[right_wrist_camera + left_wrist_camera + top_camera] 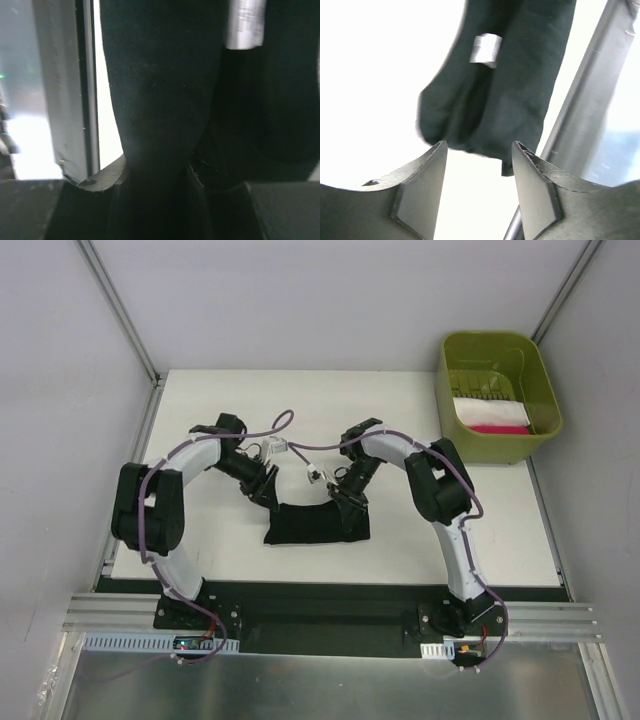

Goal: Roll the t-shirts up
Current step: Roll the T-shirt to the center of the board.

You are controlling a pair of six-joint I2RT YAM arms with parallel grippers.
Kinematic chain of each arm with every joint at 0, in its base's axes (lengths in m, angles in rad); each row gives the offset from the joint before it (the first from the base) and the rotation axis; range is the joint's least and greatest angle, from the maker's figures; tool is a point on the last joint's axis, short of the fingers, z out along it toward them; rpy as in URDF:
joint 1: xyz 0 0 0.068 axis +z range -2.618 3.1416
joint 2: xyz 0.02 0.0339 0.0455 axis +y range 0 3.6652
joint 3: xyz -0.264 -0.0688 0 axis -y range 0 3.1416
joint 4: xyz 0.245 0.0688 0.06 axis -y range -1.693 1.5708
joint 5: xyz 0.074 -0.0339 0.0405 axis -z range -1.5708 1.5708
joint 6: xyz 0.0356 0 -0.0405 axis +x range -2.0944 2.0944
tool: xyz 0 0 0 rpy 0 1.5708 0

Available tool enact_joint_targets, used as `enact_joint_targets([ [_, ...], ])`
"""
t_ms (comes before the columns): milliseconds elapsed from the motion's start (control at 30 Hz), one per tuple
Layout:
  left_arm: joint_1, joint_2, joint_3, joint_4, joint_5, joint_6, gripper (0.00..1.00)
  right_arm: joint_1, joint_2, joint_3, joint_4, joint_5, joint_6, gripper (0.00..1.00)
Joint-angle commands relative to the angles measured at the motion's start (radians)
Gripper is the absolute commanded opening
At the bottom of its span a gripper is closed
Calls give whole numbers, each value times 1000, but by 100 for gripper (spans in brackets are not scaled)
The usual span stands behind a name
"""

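**Operator:** What are my fingers doing right now?

**Spotter:** Your left gripper point(479, 146) has its fingers point(420, 192) spread, with bare table showing between them. They grip nothing. The black t-shirt point(318, 524) lies just past their tips, and I cannot tell whether the tips brush it. Your right gripper point(156, 175) is different. Its fingers point(105, 179) are pinching a thick fold of the same black cloth, which fills the whole gap between them.

**Operator:** And where is the shirt?

**Spotter:** It lies on the white table point(450, 530) as a short, wide bundle, near the front edge and between your two arms. Your left gripper is at its upper left corner and your right gripper at its upper right.

**Operator:** What do the views give you that the others don't?

**Spotter:** Only the top camera shows the whole bundle. It also shows the green bin point(500, 448) at the far right corner, well apart from the shirt, with a white cloth point(490, 412) and a pink cloth point(497, 428) inside. From up there your fingers are too small to read. The left wrist camera shows the open gap and a white label point(486, 49) on the shirt. Only the right wrist camera shows the pinch up close.
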Motion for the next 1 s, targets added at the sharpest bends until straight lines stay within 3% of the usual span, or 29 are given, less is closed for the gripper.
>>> enact_joint_targets([
  [0,21,-174,-33,149,-145,-115,56,-36,111,114,-329,-25,6,10],
  [167,-65,-368,-138,215,-272,-18,60,-44,301,284,-433,-2,104,12],
  [233,-191,-460,-186,239,-424,36,74,-51,326,321,-433,4,156,12],
  [267,-238,-499,-255,300,-481,89,87,-53,334,327,-434,4,166,12],
  [367,-362,-621,-377,408,-573,166,89,-54,352,341,-434,9,192,13],
  [567,-534,-689,-482,506,-676,224,88,-56,397,381,-434,29,248,13],
  [767,-565,-662,-520,533,-621,250,83,-59,406,392,-434,30,264,14],
  [967,-565,-573,-593,606,-653,304,80,-62,407,392,-434,30,265,14],
])
